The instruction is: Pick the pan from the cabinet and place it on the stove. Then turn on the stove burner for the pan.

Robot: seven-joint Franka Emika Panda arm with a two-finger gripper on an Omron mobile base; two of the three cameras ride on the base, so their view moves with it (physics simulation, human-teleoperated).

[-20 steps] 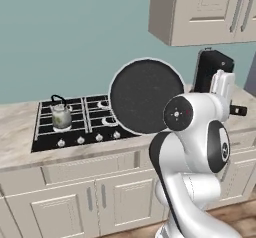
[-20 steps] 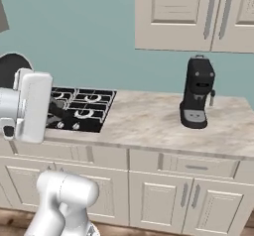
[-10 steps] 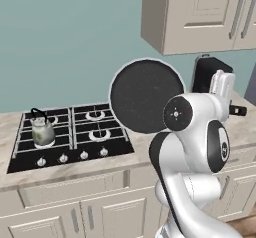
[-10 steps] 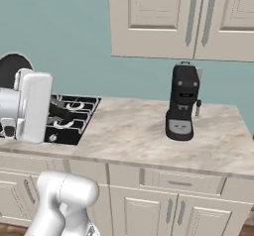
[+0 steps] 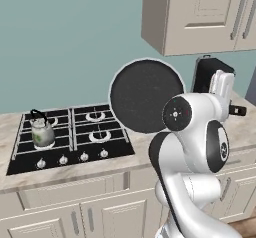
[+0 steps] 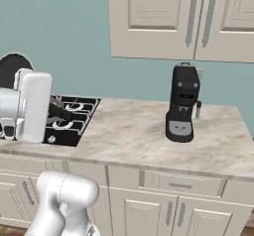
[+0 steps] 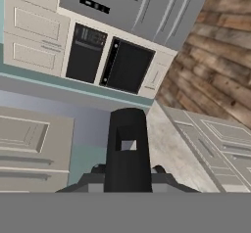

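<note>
A: We see the round dark grey frying pan (image 5: 146, 96) up in the air, standing on edge, its flat round face turned to the left base camera, right of the flat black gas cooktop (image 5: 70, 137). Handle partly hidden behind the white arm.

B: Tool itself is partly hidden from us; jaws nearly shut, presumably on that handle. Cream wall cabinet (image 5: 200, 14) has both doors closed. Small glass kettle (image 5: 42, 132) sits on the front left burner.

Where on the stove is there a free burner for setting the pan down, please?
On the stove, the two right-hand burners, between the kettle's column and the marble counter, are bare. The front-left corner is crowded: the glass kettle stands there. The pan is upright in the air beside the stove.
</note>
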